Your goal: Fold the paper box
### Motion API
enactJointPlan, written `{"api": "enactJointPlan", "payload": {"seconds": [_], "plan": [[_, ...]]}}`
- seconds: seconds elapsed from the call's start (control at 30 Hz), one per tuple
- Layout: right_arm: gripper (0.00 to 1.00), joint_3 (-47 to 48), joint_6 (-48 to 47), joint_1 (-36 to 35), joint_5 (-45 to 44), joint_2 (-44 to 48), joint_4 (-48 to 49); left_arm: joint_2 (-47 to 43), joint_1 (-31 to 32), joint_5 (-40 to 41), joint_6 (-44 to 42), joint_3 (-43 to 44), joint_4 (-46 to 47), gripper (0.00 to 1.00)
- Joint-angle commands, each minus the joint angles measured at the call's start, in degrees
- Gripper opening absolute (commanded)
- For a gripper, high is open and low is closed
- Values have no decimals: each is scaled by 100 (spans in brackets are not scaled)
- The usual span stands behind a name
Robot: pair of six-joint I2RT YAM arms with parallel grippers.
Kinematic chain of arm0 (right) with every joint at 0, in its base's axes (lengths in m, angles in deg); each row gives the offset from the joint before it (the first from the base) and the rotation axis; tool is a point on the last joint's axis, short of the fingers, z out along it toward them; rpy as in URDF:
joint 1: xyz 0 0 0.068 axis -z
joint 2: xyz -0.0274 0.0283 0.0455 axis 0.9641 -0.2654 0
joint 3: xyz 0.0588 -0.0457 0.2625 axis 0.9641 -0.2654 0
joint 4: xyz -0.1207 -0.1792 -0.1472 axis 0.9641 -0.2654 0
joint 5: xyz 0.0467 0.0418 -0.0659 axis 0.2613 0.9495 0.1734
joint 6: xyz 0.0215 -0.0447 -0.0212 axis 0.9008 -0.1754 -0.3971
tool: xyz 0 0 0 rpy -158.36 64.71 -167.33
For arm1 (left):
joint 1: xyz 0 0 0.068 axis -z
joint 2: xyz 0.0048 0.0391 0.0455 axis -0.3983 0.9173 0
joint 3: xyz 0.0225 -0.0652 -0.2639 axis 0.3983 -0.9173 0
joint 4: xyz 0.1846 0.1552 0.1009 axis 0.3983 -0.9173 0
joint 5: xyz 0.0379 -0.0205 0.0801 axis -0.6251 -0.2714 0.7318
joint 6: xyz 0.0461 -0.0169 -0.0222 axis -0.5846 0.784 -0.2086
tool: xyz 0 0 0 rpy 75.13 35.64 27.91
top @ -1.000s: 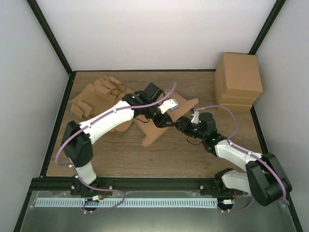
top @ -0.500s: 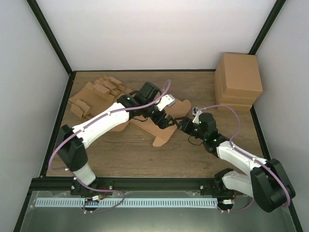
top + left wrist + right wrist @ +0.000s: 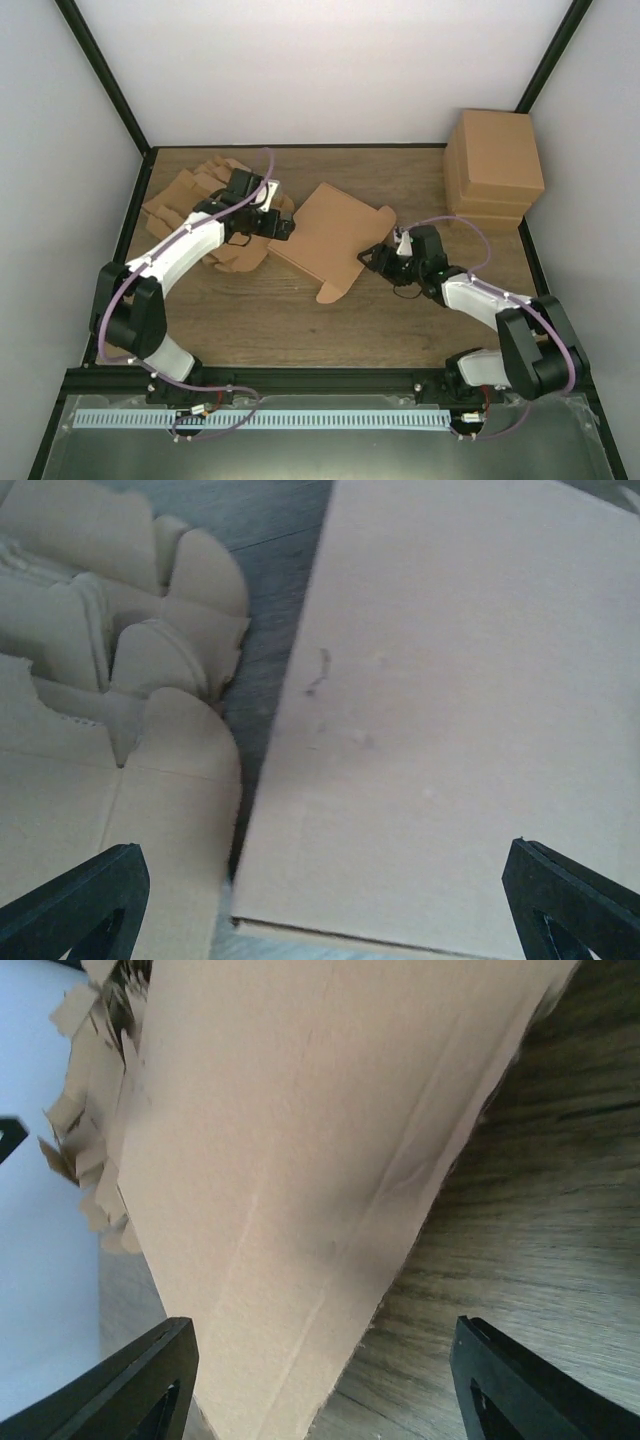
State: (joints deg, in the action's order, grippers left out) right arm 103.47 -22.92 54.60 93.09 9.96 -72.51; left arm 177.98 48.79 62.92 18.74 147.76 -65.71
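The paper box (image 3: 328,238) is a plain brown cardboard piece lying low on the table's middle, with a rounded tab at its near corner. My left gripper (image 3: 284,226) stands open at its left edge and holds nothing. In the left wrist view the paper box (image 3: 450,700) fills the right side, and the left gripper (image 3: 325,920) has both black fingertips wide apart. My right gripper (image 3: 371,257) is open at the box's right edge. The right wrist view shows the paper box (image 3: 300,1150) ahead of the right gripper (image 3: 320,1385), and its fingers do not touch the cardboard.
A ragged heap of cardboard blanks (image 3: 200,200) lies at the back left, under the left forearm, and shows again as the heap (image 3: 90,680). A tall block of stacked boxes (image 3: 493,165) stands at the back right. Bare wood table (image 3: 300,320) stretches in front.
The left gripper opened, let go of the box and drew back left toward the heap. The box dropped from tilted to lying low. The right gripper opened wider and backed off slightly.
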Motion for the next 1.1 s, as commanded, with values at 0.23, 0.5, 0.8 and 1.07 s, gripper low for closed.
{"api": "enactJointPlan", "payload": {"seconds": [0.23,0.5,0.8,1.07], "plan": [[63,111,298,87,1161,-1026,1323,1239,-969,-1467,387,235,1246,81],[37,-6,347,87,1145,-1224,1395,2050,-1029,-1888,357,647,1241,65],[28,-707,254,-145,1193,-387,1161,2729,-638,-3027,171,977,1339,50],[28,-1434,794,-773,950,760,1040,3560,-52,-3208,-151,2101,941,48]]}}
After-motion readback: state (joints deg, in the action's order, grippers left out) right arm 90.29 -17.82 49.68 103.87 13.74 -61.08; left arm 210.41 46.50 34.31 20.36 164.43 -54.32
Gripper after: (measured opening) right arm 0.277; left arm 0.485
